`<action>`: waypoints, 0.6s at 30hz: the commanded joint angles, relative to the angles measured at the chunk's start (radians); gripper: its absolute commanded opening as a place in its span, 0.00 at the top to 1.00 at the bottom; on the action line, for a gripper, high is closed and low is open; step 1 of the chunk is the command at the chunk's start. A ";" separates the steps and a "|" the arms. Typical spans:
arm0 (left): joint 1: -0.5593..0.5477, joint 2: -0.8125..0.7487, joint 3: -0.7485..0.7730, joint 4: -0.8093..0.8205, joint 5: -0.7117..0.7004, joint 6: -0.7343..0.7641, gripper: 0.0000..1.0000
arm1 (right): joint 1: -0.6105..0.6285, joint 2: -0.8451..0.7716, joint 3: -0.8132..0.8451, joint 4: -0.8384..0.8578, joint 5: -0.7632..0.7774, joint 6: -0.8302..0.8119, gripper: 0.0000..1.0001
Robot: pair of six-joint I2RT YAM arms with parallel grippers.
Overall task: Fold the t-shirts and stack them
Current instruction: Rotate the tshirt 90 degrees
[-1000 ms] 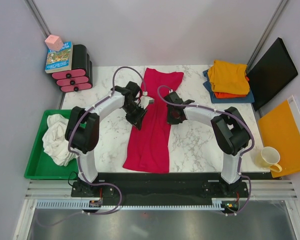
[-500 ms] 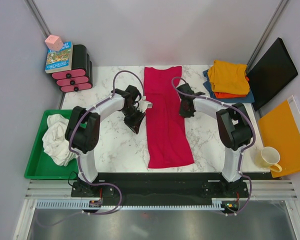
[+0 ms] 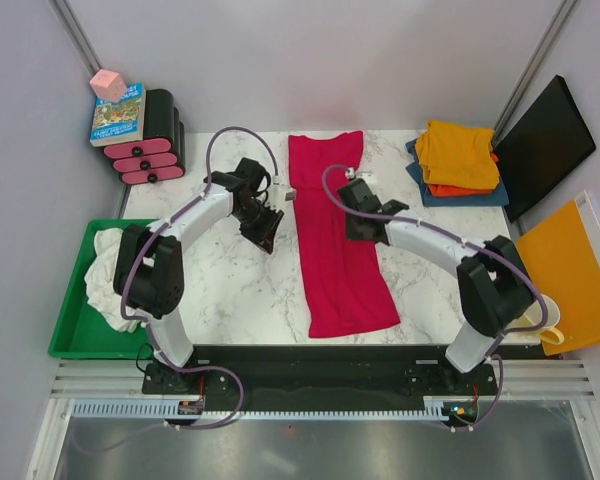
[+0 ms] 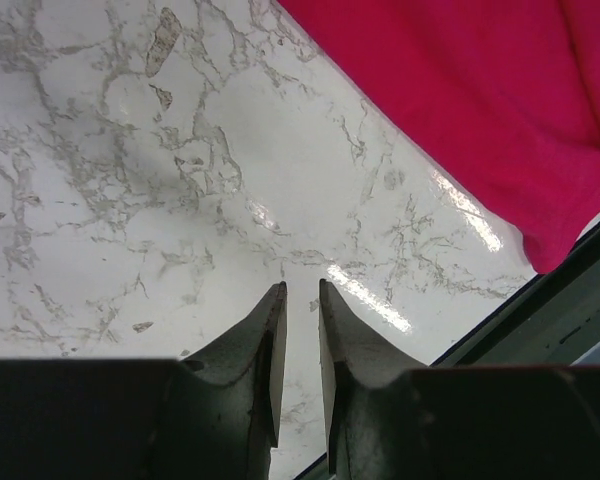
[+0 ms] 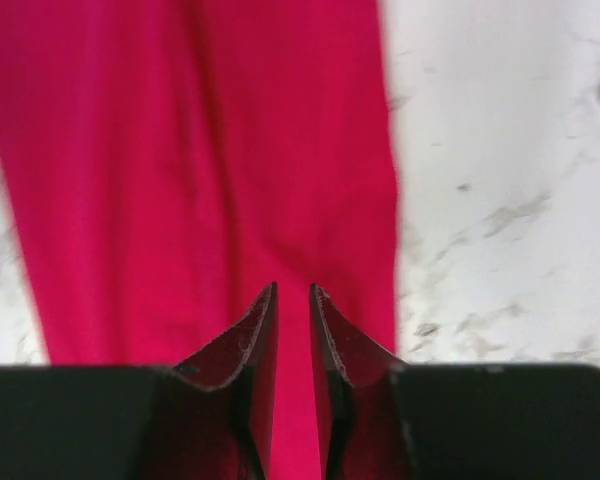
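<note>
The crimson t-shirt (image 3: pixel 335 245) lies as a long strip down the centre of the marble surface (image 3: pixel 230 290); the left gripper (image 4: pixel 300 300), fingers nearly together and empty, hovers over bare marble left of it. The right gripper (image 5: pixel 292 300), likewise nearly closed on nothing, hangs above the shirt.

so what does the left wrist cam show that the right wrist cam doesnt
Only the left wrist view shows mostly bare marble table, the table's near edge and the red t-shirt's corner. Only the right wrist view shows the right gripper directly over the shirt's folded strip. Both show red cloth, marble, and nearly closed, empty fingertips, as on the left gripper.
</note>
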 commanded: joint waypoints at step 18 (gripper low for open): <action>0.253 -0.230 -0.100 0.054 0.057 -0.020 0.75 | 0.230 0.185 -0.017 0.158 -0.121 0.012 0.88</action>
